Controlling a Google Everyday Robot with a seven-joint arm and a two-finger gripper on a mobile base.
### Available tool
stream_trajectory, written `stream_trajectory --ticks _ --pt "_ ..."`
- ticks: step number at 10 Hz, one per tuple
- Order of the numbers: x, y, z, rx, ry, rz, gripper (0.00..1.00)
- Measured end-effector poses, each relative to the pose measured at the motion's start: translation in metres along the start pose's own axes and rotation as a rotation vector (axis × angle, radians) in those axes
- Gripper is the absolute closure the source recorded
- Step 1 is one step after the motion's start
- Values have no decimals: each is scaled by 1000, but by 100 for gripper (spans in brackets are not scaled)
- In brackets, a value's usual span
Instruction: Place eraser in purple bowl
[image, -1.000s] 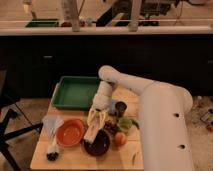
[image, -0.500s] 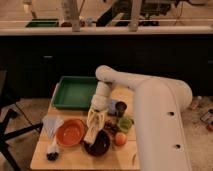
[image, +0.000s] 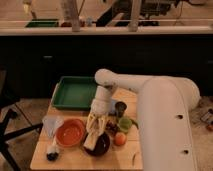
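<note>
The purple bowl (image: 101, 146) sits on the wooden table (image: 75, 159) near the front, just right of the orange bowl (image: 69, 132). My gripper (image: 94, 135) hangs down from the white arm (image: 165, 107) and its tips are over the purple bowl's left rim. The eraser is not visible as a separate thing; it may be hidden at the gripper tips.
A green tray (image: 74, 92) lies at the back left of the table. A small dark cup (image: 120, 108), a green cup (image: 125, 123) and an orange fruit (image: 120, 139) stand right of the gripper. A clear bag (image: 51, 124) and a small dark object (image: 52, 154) lie at the left.
The arm has shifted slightly left and the gripper has stayed over the purple bowl's left side, at about the same height.
</note>
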Motion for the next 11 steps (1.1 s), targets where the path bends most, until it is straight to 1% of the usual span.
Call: stream_trajectory --ticks 3,7,8,10,11 --pt "4 6 3 14 -5 10 100" --pt "12 6 1 33 -18 15 100" --pt "14 6 1 36 -20 19 97" --pt "16 6 1 42 -25 31 76" --pt "17 6 1 45 -26 33 68"
